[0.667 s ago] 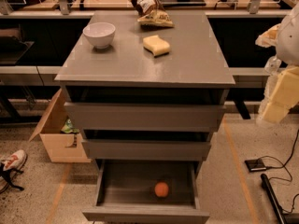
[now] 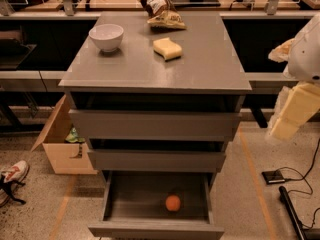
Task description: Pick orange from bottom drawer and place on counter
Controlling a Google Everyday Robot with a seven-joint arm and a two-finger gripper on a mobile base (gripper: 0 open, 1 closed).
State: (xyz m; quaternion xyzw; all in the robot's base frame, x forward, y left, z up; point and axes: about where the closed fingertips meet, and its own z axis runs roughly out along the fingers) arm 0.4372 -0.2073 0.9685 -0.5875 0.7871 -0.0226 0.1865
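Matt counter [image 2: 200,66]; plastic end effector [image 2: 294,115] right

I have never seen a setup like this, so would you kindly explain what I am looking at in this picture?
This is a single camera's view, looking down at the front of a grey three-drawer cabinet; where the camera is mounted is not known. The white shape at the right edge is the robot's arm. Its pale yellow tool hangs below it, beside the cabinet and well away from the fruit. On the flat grey counter sit a round white bowl, a pale yellow wavy sponge and a crumpled snack bag. The bottom drawer is pulled open, and a small round orange lies inside it, untouched.
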